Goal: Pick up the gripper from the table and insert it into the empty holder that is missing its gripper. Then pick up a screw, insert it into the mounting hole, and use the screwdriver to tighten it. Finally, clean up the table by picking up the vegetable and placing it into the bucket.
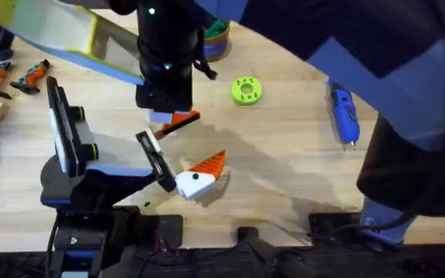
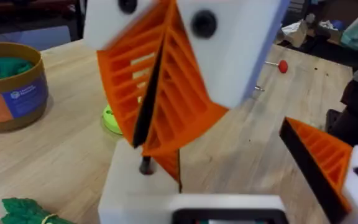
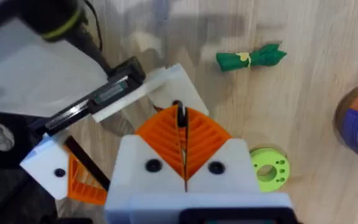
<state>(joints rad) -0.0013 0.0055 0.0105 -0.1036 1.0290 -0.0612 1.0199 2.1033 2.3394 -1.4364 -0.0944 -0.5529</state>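
Pinching a thin black strip [image 3: 180, 118] between my clenched right jaws [image 3: 182, 134], I hover beside the white angular plastic holder [image 3: 166, 87]; my left jaws' grip I cannot tell.

Pale wood-grain table [image 1: 284, 162], ribbed plastic gripper [image 1: 211, 163]

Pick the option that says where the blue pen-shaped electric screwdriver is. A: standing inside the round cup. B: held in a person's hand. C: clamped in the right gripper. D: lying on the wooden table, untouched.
D: the blue pen-shaped electric screwdriver lies flat on the wooden table on the right arm's side, with nothing gripping it.
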